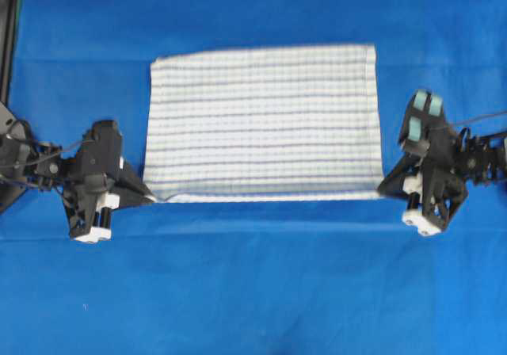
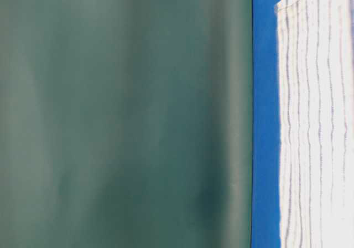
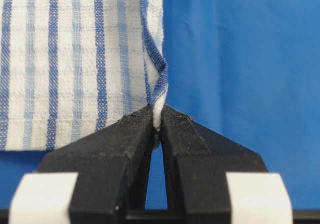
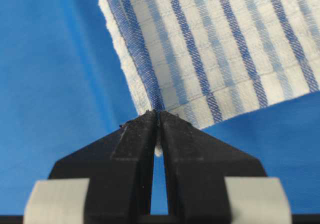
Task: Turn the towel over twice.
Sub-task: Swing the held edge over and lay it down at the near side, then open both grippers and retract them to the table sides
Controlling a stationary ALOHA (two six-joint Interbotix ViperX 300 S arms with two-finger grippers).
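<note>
towel (image 1: 265,121): mid-bench (image 1: 253,292), seemingly lying flat
left gripper (image 1: 149,197): at its near-left corner
right gripper (image 1: 380,190): at its near-right corner

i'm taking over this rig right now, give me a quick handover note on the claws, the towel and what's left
Left claw: shut on the near left corner of the white woven towel with thin blue stripes.
Right claw: shut on the towel's near right corner.
Towel: spread wide between the two claws over the plain blue sheet, with its near edge pulled straight from corner to corner.
Done: both near corners are gripped. How many turns are finished cannot be told from these views.
Left: carry the held edge over to flip the towel, then release; check the count of two turns before stopping.
</note>
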